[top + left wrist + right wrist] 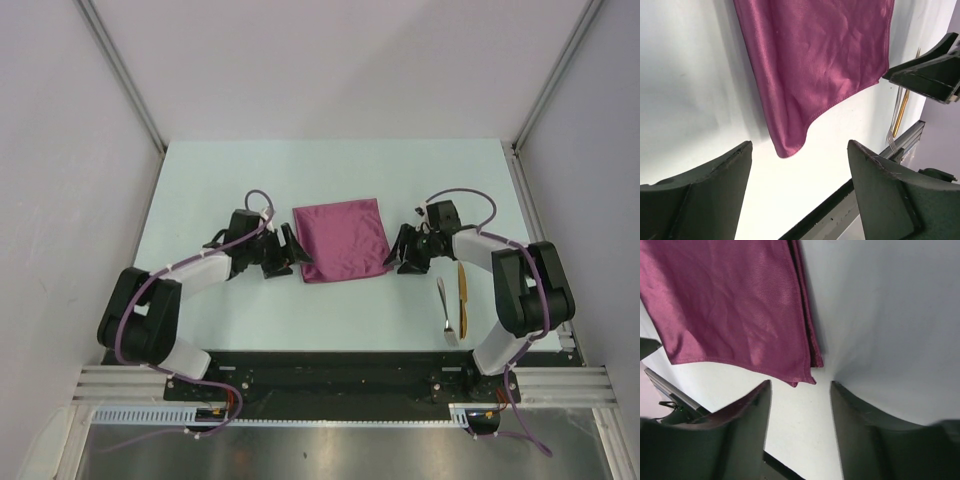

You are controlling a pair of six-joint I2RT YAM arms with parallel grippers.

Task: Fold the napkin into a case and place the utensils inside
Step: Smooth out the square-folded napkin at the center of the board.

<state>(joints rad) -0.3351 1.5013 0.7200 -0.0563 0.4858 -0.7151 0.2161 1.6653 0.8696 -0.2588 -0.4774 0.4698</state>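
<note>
Closest up, left tool [799, 144] wide and empty, right tool [800, 385] half-spread and empty, each facing a near corner of folded napkin [342, 240] flat between them, probably to pinch the next fold; utensils [455, 295] lie behind right tool on tabletop [200, 180], out of the way.

The napkin [342, 240] is plum-magenta, the fork [446, 312] silver.

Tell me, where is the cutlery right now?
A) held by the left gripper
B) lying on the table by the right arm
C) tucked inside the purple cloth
B: the silver fork and golden piece lie on the table beside the right arm, apart from the napkin.
</note>
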